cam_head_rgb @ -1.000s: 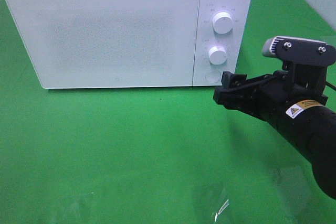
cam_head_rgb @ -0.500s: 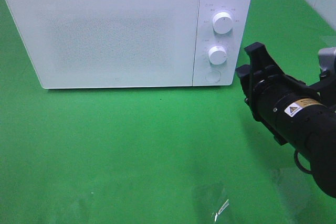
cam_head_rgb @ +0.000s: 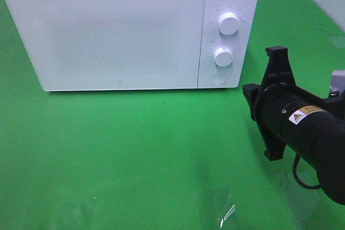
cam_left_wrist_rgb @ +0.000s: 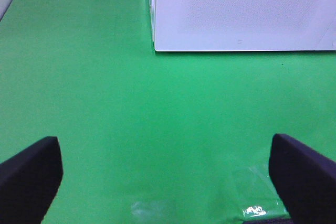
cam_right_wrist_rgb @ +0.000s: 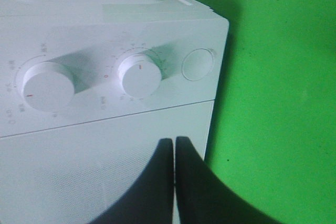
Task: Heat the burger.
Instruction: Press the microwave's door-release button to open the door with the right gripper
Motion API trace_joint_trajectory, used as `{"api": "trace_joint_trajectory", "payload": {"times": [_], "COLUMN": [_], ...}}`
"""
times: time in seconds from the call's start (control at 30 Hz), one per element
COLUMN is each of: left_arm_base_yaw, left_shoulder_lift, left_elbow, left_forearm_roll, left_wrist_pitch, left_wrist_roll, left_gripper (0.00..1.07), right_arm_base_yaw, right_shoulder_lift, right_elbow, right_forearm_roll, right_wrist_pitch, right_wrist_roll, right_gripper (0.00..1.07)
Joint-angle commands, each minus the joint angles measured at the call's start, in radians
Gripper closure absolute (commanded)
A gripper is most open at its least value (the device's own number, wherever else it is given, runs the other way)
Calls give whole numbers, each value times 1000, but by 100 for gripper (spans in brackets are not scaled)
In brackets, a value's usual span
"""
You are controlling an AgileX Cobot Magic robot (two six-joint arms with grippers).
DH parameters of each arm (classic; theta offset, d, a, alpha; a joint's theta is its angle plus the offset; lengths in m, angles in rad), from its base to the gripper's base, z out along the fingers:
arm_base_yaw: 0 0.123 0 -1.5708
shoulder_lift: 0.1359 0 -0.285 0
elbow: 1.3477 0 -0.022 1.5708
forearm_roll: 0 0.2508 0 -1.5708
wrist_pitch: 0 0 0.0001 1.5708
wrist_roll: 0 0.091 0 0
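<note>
The burger is out of view in every frame. The white microwave point(cam_head_rgb: 124, 30) stands at the back of the green cloth with its door closed. My right gripper point(cam_head_rgb: 248, 92) hovers just right of its control panel, rolled onto its side and pointing at the panel. In the right wrist view the right gripper point(cam_right_wrist_rgb: 174, 142) is shut with nothing between its dark fingers, and the microwave point(cam_right_wrist_rgb: 105, 35) fills only part of the picture. My left gripper point(cam_left_wrist_rgb: 168, 182) is open and empty over bare cloth, with the microwave point(cam_left_wrist_rgb: 241, 9) ahead of it. The exterior view does not show the left arm.
The panel carries an upper knob point(cam_head_rgb: 229, 23), a lower knob point(cam_head_rgb: 223, 56) and a round button point(cam_head_rgb: 218, 78). A shiny clear patch point(cam_head_rgb: 221, 211) lies on the cloth near the front edge. Green cloth point(cam_head_rgb: 135, 144) covers the whole table.
The right gripper has stayed in about the same place, rolled about a quarter turn and closed its jaws. The left gripper has not moved.
</note>
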Motion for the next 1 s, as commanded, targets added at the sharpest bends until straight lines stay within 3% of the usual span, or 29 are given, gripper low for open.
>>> {"api": "trace_joint_trajectory", "payload": {"times": [0.03, 0.47, 1.0], "left_arm_base_yaw": [2, 2, 2], "left_shoulder_lift": [-16, -16, -16], "left_elbow": [5, 5, 5], "left_forearm_roll": [-4, -4, -4], "left_wrist_pitch": [-4, -4, -4], "left_wrist_roll": [3, 3, 3], "left_gripper": [6, 6, 6], "right_arm_base_yaw": [2, -1, -136], "right_shoulder_lift": [56, 219, 378], "right_elbow": [-17, -121, -287], "right_forearm_roll": [-13, -66, -176], "right_wrist_pitch": [-2, -62, -77], "right_wrist_roll": [67, 153, 212], "right_gripper": [107, 107, 107]}}
